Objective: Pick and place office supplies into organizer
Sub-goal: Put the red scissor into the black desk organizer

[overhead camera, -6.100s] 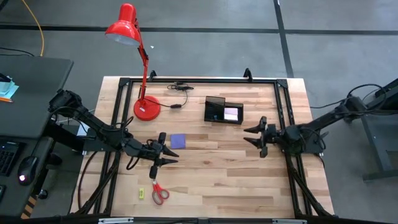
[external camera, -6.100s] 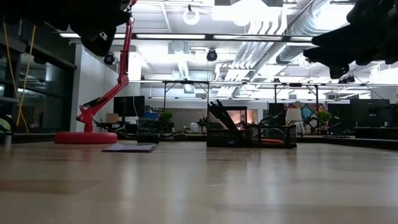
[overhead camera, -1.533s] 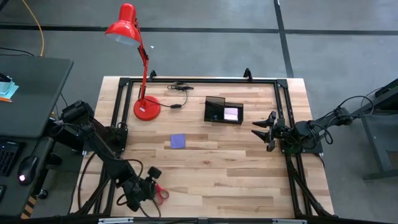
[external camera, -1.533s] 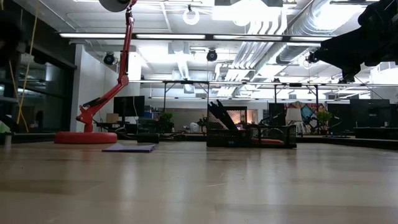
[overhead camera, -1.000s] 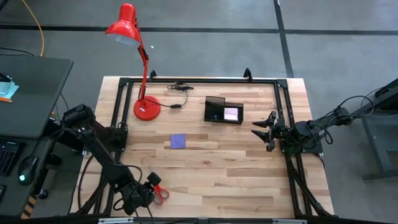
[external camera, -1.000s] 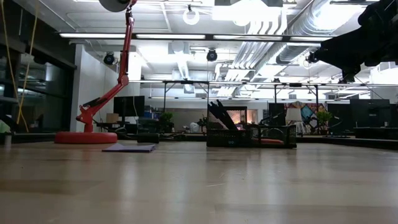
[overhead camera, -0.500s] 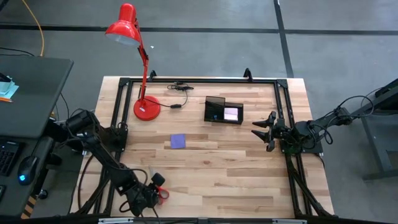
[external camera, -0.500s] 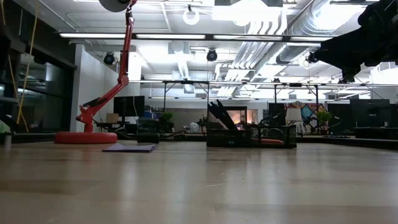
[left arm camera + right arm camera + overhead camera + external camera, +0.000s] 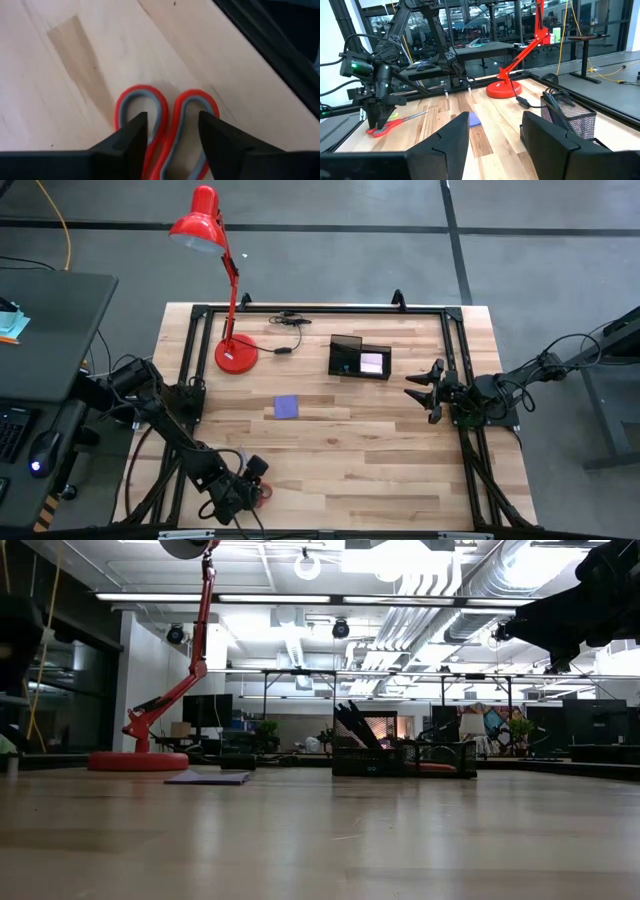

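- My left hand (image 9: 170,131) is low at the near left corner of the desk (image 9: 400,460). Its fingers are spread over the red scissors (image 9: 167,122), one on each side of the handles, not squeezing.
- The scissors lie flat on the pale wood.
- My right hand (image 9: 425,392) waits open above the right side.
- The black organizer (image 9: 360,358) sits at the back, near the red lamp (image 9: 225,290).
- Beyond the desk is a big room with bright ceiling lights (image 9: 400,558).

Red-handled scissors (image 9: 165,125) flat near front edge; purple note pad (image 9: 286,407) mid-table
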Robot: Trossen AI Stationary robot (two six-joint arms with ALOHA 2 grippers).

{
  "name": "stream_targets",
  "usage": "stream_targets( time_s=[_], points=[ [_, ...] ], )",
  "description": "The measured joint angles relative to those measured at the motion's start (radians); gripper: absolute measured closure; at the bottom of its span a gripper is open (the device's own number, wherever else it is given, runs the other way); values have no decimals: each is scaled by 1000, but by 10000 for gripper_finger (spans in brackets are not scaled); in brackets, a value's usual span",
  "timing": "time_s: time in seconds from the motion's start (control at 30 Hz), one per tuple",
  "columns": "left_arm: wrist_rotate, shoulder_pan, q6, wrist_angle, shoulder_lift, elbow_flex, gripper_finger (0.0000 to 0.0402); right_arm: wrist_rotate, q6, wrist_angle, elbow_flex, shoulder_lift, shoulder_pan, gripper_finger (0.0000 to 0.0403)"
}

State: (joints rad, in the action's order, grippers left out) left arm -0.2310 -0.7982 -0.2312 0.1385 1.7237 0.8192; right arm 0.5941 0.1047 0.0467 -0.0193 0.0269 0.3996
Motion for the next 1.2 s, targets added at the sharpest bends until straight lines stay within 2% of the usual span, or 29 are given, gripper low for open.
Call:
stream_targets(
  time_s=[0.2,0.43,0.87,1.07,1.2],
  points=[
    [3,0,15,-10,0,0,204,0,0,0,0,0,0,224],
    [-5,3,3,-2,12,0,206,0,0,0,0,0,0,224],
    [17,52,-3,-11,26,1,297,0,0,0,0,-1,0,224],
    [-36,53,-26,-19,26,1,353,0,0,0,0,-1,0,224],
    [-71,53,-35,-28,26,1,373,0,0,0,0,-1,0,224]
  ],
)
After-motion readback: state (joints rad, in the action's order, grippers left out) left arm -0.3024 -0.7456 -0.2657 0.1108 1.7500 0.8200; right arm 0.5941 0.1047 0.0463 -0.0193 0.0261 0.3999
